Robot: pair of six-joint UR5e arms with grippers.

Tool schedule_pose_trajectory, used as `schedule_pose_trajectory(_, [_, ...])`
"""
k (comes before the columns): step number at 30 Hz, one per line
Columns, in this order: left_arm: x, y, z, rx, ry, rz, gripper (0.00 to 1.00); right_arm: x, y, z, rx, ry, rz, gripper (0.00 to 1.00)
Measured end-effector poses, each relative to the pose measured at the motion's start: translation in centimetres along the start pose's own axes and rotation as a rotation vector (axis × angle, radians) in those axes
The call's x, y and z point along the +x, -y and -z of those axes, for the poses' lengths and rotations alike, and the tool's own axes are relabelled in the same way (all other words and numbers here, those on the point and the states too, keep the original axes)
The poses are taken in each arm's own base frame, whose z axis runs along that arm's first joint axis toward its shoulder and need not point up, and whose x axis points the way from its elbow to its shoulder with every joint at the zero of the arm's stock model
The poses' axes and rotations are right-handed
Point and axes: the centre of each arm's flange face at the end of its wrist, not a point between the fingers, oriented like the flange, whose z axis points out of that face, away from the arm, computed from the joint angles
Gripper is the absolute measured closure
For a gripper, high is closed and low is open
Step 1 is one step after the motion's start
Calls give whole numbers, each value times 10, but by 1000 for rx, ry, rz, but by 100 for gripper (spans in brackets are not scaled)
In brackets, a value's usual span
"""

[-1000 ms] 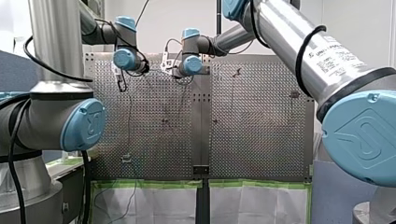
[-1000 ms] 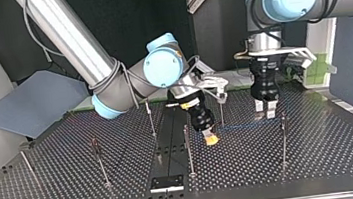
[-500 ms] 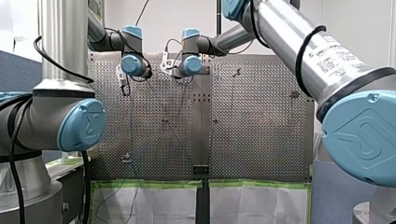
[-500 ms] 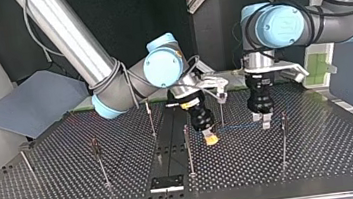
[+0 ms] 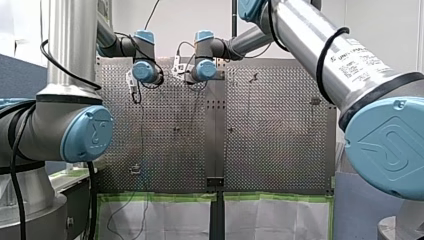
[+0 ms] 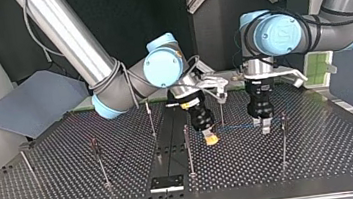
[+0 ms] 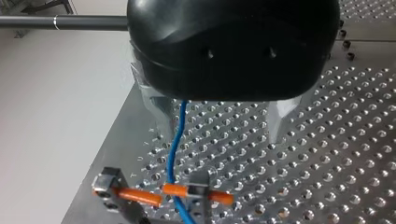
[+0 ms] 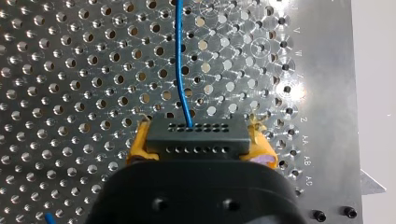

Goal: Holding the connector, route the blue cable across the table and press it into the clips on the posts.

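Observation:
My right gripper [image 8: 200, 148] has its yellow pads shut on a black connector [image 8: 196, 136], low over the perforated table near the top view's middle [image 6: 211, 139]. A thin blue cable [image 8: 181, 70] leaves the connector and runs to the top view's right [image 6: 235, 127], toward my left gripper [image 6: 263, 126]. In the left wrist view the metal fingers [image 7: 161, 114] of that black gripper [image 7: 219, 136] stand apart. The blue cable [image 7: 176, 140] passes between them, close to one finger. Ahead of it the cable crosses a post clip with orange sleeves [image 7: 196, 191].
Several thin posts stand on the table, among them one post [image 6: 283, 140] beside my left gripper, another post [image 6: 188, 148] in front of my right gripper, and a further post [image 6: 99, 161] at the top view's left. A black block [image 6: 166, 183] sits at the near edge.
My left arm has swung toward the top view's left and come down, so its gripper now straddles the blue cable. My right arm and the connector have stayed put.

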Motion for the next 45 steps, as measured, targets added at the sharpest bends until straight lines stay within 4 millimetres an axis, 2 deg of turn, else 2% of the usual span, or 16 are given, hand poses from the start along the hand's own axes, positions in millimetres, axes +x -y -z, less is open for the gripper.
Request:
schedule_pose_trajectory(2, [0,0,0,0,-1,4,58,0,0,0,0,1,0,100])
schedule_pose_trajectory(3, [0,0,0,0,-2,5,58,0,0,0,0,1,0,100])
schedule_pose_trajectory(4, [0,0,0,0,-3,6,76,0,0,0,0,1,0,100])
schedule_pose_trajectory(5, [0,0,1,-1,-4,7,87,0,0,0,0,1,0,100])
schedule_pose_trajectory(6, [0,0,1,-1,-6,8,87,0,0,0,0,1,0,100])
schedule_pose_trajectory(7, [1,0,1,-2,-7,10,100,0,0,0,0,2,0,100])
schedule_pose_trajectory(16, [5,-3,5,-36,-26,8,100,-2,0,1,-2,14,1,100])
schedule_pose_trajectory(21, [16,-4,12,-48,-47,-1,100,-8,1,4,-3,29,4,100])
schedule_pose_trajectory(31, [44,-5,32,-46,-94,-13,100,-44,-3,15,-12,102,16,100])
schedule_pose_trajectory(34, [56,-6,38,-46,-100,-11,100,-58,-7,20,-18,132,20,100])
schedule_pose_trajectory(41, [108,-17,57,-92,-185,-34,100,-93,-16,34,-31,208,30,100])
schedule_pose_trajectory(45, [128,-22,67,-106,-209,-36,100,-110,-20,43,-37,246,43,100])
